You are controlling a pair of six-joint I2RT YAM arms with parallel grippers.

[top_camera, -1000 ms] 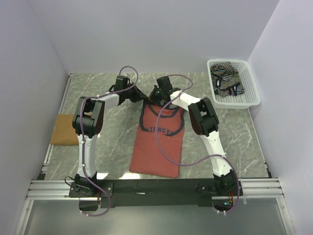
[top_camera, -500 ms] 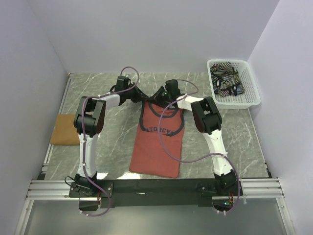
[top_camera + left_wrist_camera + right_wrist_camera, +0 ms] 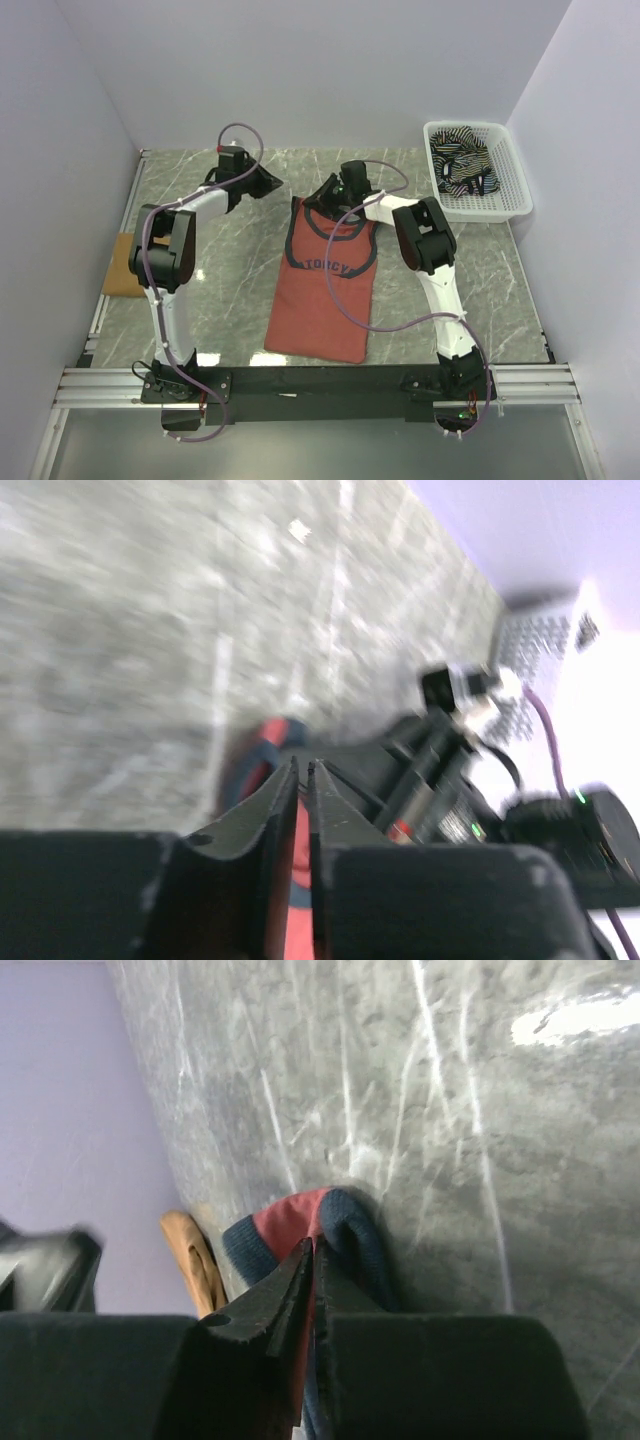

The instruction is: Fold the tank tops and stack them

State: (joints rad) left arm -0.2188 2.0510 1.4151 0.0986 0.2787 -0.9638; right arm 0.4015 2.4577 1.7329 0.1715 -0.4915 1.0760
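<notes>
The brick-red tank top [image 3: 322, 295] lies flat and lengthwise in the middle of the table, with its lettering up and its straps at the far end. My right gripper [image 3: 323, 197] sits at its far left strap. In the right wrist view the narrow jaws [image 3: 314, 1243] pinch that red, dark-trimmed strap [image 3: 290, 1222], which bunches up at the tips. My left gripper [image 3: 268, 183] hangs left of the top and clear of it. Its jaws [image 3: 303, 763] stand a thin slit apart with nothing between them. The mustard-tan top [image 3: 128, 262] lies folded at the left edge. The striped top [image 3: 462, 165] is in the basket.
A white mesh basket [image 3: 516, 190] stands at the back right corner against the wall. Walls close in the table at the left, back and right. The right arm's purple cable [image 3: 345, 300] drapes across the red top. The arm bases stand on the near rail.
My left gripper has let go of the far left strap and swung left and back, away from the red top. The right gripper has stayed at its strap.
</notes>
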